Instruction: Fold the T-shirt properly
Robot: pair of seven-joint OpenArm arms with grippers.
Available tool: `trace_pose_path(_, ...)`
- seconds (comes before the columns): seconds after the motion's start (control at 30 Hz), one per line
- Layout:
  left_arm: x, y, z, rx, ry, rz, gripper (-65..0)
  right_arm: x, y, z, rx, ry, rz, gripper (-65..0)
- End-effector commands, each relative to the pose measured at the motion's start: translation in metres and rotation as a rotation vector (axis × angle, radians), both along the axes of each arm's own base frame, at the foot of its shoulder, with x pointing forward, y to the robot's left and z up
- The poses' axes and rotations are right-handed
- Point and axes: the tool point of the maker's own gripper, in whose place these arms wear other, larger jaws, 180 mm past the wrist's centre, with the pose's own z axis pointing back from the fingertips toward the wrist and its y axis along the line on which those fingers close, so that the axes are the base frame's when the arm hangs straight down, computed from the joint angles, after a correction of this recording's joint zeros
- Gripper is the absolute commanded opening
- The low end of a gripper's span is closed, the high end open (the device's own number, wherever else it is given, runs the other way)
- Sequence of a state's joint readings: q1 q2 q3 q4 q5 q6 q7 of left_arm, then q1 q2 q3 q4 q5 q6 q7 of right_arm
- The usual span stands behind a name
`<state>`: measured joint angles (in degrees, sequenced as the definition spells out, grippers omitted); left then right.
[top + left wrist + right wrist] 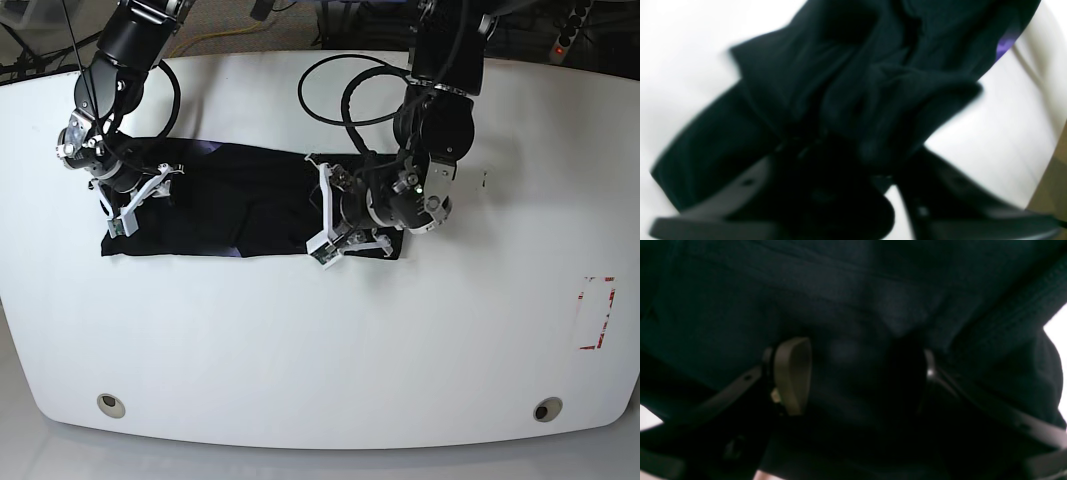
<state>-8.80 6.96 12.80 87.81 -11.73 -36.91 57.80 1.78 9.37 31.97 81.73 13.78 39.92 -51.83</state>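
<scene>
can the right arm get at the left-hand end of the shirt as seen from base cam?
Probably yes: the right gripper already sits over that end of the shirt, nothing between them.

Overhead base, 2 close wrist views

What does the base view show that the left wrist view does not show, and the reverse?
Only the base view shows the whole white table, both arms, the right gripper at one end of the T-shirt, the left gripper at the other end, the red-marked rectangle, and the shirt lying as a long flat band.

Only the left wrist view shows the bunched folds up close and a small purple patch of print at the cloth's edge.

Both show the black T-shirt on the white table beside the left gripper.
</scene>
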Motion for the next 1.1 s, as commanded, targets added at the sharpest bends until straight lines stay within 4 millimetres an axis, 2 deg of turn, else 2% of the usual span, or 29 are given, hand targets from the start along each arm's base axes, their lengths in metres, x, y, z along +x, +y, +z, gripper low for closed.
trace_pose_path(0.0, 0.004, -0.020, 0.019, -0.060, -0.039, -0.028, -39.4, 0.000, -0.003, 0.002, -0.014, 0.009, 0.007, -26.3)
trace_pose_path(0.03, 0.001, -0.029, 0.022, -0.067, -0.044, -0.047, -37.1, 0.000, -0.003, 0.002, -0.014, 0.009, 0.007, -26.3)
trace_pose_path(0.13, -0.004, -0.038, 0.028, -0.061, -0.067, -0.085, -33.9, 0.000, -0.003, 0.002, -0.014, 0.009, 0.007, -26.3)
trace_pose_path(0.3, -0.011, -0.056, 0.068, -0.091, -0.194, -0.153, -32.6, 0.000, -0.003, 0.002, -0.014, 0.009, 0.007, -26.3)
trace_pose_path(0.33, -0.012, -0.057, 0.078, -0.101, -0.225, -0.157, -32.6, 0.000, -0.003, 0.002, -0.013, 0.008, 0.007, -26.3)
trace_pose_path(0.43, -0.009, -0.055, 0.092, -0.107, -0.270, -0.143, -32.6, 0.001, -0.003, 0.003, -0.013, 0.007, 0.007, -26.3)
trace_pose_path(0.57, 0.006, -0.035, 0.085, -0.045, -0.277, -0.059, -32.6, 0.002, -0.003, 0.004, -0.013, 0.004, 0.007, -26.3)
trace_pose_path(0.67, 0.011, -0.030, 0.084, -0.036, -0.290, -0.025, -32.1, 0.002, -0.003, 0.004, -0.013, 0.004, 0.007, -26.3)
trace_pose_path(0.77, 0.011, -0.024, 0.080, -0.019, -0.292, -0.031, -26.9, 0.002, -0.003, 0.004, -0.013, 0.004, 0.007, -26.3)
trace_pose_path(0.93, 0.004, -0.036, 0.080, -0.017, -0.295, -0.069, -16.2, 0.002, -0.002, 0.004, -0.011, 0.004, 0.007, -26.3)
trace_pose_path(1.07, -0.004, -0.047, 0.067, -0.017, -0.249, -0.119, -14.0, 0.002, -0.002, 0.003, -0.011, 0.005, 0.007, -26.3)
